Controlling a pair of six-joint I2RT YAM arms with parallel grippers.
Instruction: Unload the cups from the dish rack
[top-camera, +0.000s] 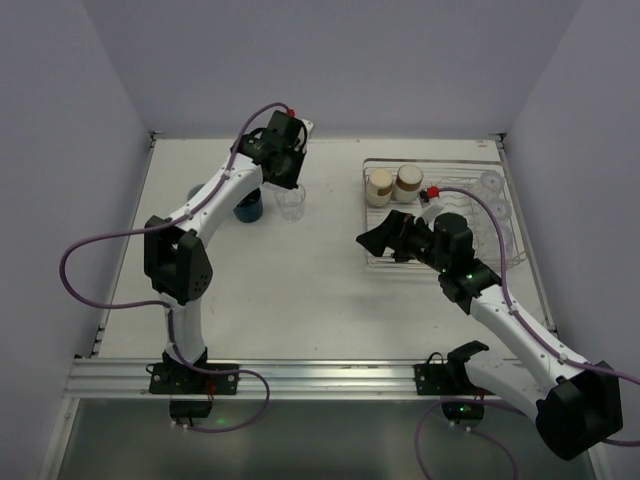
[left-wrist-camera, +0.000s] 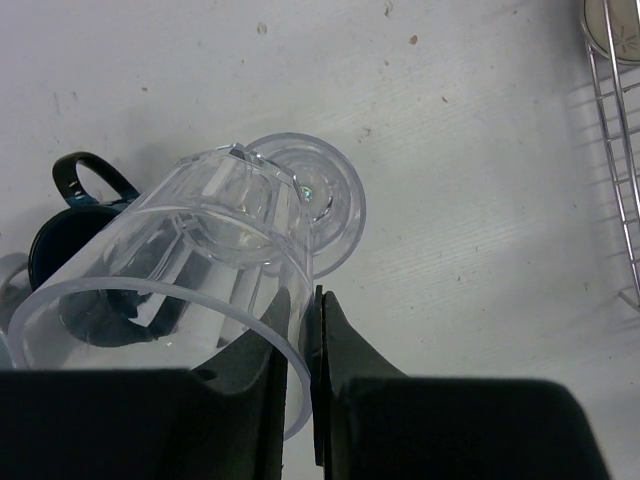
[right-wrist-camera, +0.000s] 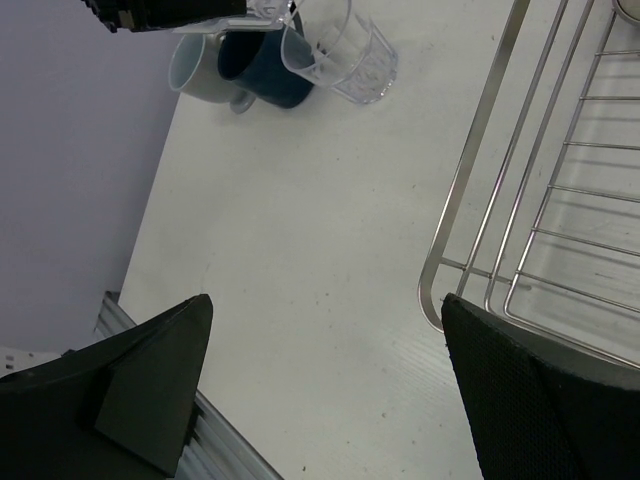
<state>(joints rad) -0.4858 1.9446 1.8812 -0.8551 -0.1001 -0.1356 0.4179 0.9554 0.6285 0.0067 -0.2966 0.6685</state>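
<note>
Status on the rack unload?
Left gripper shut on clear tumbler, tilted over table. Right gripper open at dish rack corner. Two brown-banded cream cups in rack. Standing tumbler and navy mug crowd the drop spot.

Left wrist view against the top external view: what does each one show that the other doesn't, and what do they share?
Only the left wrist: the left gripper pinching the wall of a tilted clear glass.
Only the top external: the open right gripper over the near left corner of the rack, and clear glasses along its right side.
Both: the dark mug, an upright clear glass on the table, and part of the rack.
</note>
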